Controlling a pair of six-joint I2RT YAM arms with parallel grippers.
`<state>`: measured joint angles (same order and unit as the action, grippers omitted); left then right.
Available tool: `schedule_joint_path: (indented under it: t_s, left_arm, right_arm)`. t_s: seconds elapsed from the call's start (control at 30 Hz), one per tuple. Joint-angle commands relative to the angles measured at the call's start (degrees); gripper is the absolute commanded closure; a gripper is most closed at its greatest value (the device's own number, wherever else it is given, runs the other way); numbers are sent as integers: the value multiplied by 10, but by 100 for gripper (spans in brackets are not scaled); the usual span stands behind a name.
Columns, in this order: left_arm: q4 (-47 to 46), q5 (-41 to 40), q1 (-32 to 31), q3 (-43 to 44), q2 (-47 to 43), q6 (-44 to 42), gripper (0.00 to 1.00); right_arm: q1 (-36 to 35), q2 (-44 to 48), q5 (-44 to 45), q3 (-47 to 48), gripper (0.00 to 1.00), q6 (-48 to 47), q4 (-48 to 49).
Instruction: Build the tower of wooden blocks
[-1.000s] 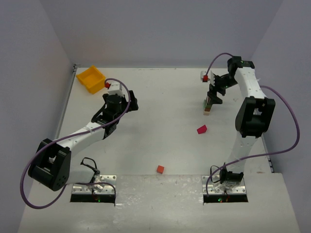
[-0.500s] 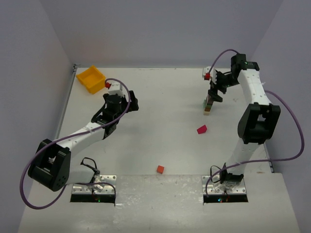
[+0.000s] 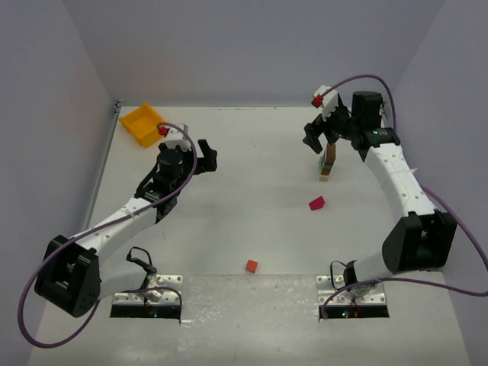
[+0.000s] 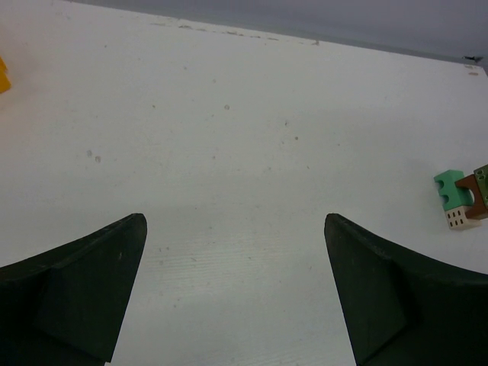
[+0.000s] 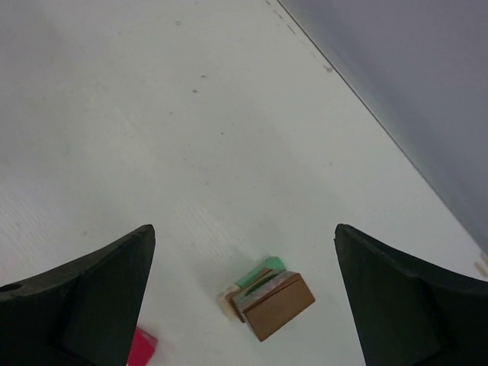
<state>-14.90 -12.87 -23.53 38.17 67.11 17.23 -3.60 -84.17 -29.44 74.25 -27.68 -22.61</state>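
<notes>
the right tool (image 3: 320,139) has come up and off the tower (image 3: 326,162). a second ago it sat low, right at the stack; now it hangs above and a little behind it, fingers wide apart and holding nothing. its own camera looks down at a slant between the spread fingers onto the brown block (image 5: 276,306), which is on top, with green and a pale piece showing beneath it. the tower stands alone at the far right of the bench (image 3: 252,175), touching neither arm, and it looks much as it did a moment ago, so whatever was last set there seems to have stayed put.

the left tool (image 3: 206,155) has risen a little. it is also spread wide and empty, near the yellow bin (image 3: 142,123) and well apart from the stack.

two loose pieces have not moved: a magenta block (image 3: 316,203) lying near the tower on its near side, and an orange-red block (image 3: 251,265) close to the arm bases. my guess is the build is only partly done and one of these gets fetched next.
</notes>
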Motion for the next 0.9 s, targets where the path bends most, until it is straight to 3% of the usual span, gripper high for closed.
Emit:
schedule_joint_path:
  t_s: [0.0,0.1,0.37,0.57,0.87]
  left_arm:
    - [-20,6,2,-9,-32,4,0]
    - [-26,11,2,-19,-44,9,0]
    - [-28,3,2,-37,-54,30,0]
    - [-20,-4,2,-39,-59,38,0]
    - [-21,13,2,-41,-64,38,0]
  right_arm:
    - [-58,17,253,21,1,281,65]
    - [-80,38,306,-10,1,348,60]
    - [-177,156,298,-188,1,414,117]
    - [-196,256,297,-297,1,470,151]
    - [-204,282,313,-377,1,502,124]
